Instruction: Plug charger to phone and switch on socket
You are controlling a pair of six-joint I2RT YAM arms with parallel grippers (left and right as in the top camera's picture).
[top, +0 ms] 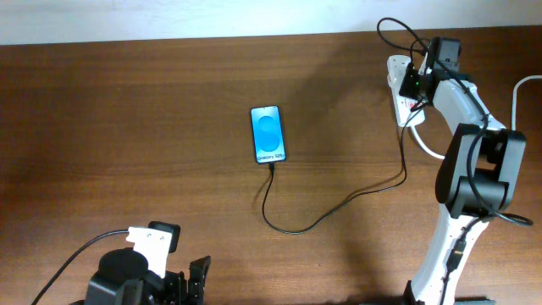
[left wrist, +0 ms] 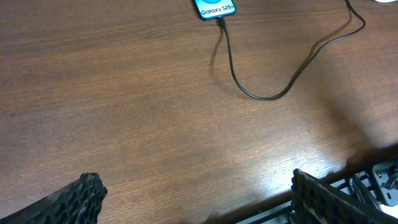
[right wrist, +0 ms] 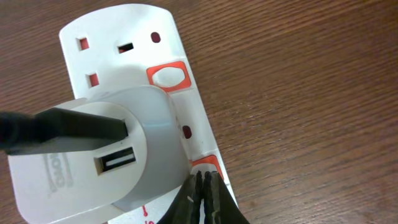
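Your right gripper [right wrist: 202, 185] is clenched tight with nothing in it, fingers pressed together into one point. From the right wrist view that point sits right at the red-rimmed switch [right wrist: 207, 165] on the near end of the socket [right wrist: 124, 37]. I honestly can't tell whether it's pressing the switch or just touching its edge, or whether the switch is on or off. The second switch [right wrist: 166, 76], further along the strip, has the white adapter right beside it.

A white adapter [right wrist: 81, 168] is plugged into the socket just beside the gripper tips, with an empty USB port on its face and a black plug going in beside the port.

In the overhead view the socket is at the far right of the bench [top: 127, 127], under your right arm. The charger [top: 292, 229] runs from there as a thin black cable, drops down the bench, loops round and comes up into the bottom edge of the phone [top: 268, 134]. The phone lies flat near the middle of the bench, screen up and lit blue. The left wrist view shows the plug tip seated in it.

Your left gripper [left wrist: 199, 202] is released, jaws spread wide and holding nothing. It's parked at the near left corner of the bench, well apart from the phone and cable.
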